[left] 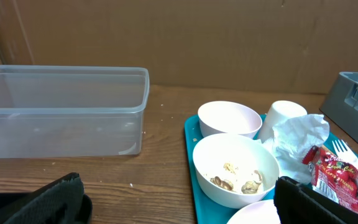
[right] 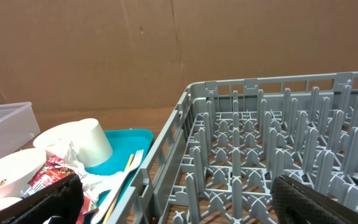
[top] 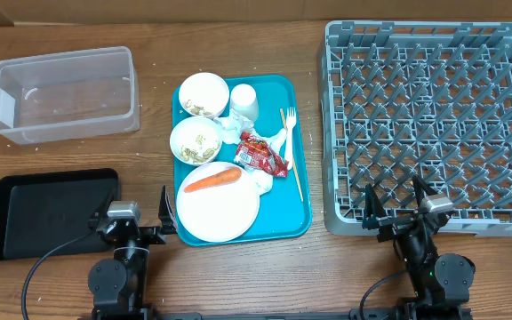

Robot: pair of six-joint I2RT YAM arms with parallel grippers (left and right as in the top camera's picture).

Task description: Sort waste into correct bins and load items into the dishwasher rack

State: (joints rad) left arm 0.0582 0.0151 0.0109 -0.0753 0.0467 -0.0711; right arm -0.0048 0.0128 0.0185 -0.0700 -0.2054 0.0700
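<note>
The teal tray [top: 300, 178] holds a white plate [top: 225, 213] with an orange carrot [top: 212, 180], two bowls [top: 204, 93] [top: 196, 140] with food scraps, a cup [top: 244, 100], white napkins [top: 231, 129], a red wrapper [top: 260, 153], a fork [top: 288, 133] and a wooden stick [top: 295, 173]. The clear tub [top: 65, 93] is at the far left, with the black tray [top: 52, 212] in front of it. The grey rack [top: 434, 124] is at the right. My left gripper [top: 132, 213] is open and empty between the black tray and the plate. My right gripper [top: 395, 206] is open and empty at the rack's near edge.
The left wrist view shows the tub [left: 61, 112], the near bowl [left: 235, 168] and the wrapper [left: 337, 177] ahead. The right wrist view shows the rack's pegs [right: 272, 149] and the fork [right: 126, 168]. A cardboard wall stands behind the table.
</note>
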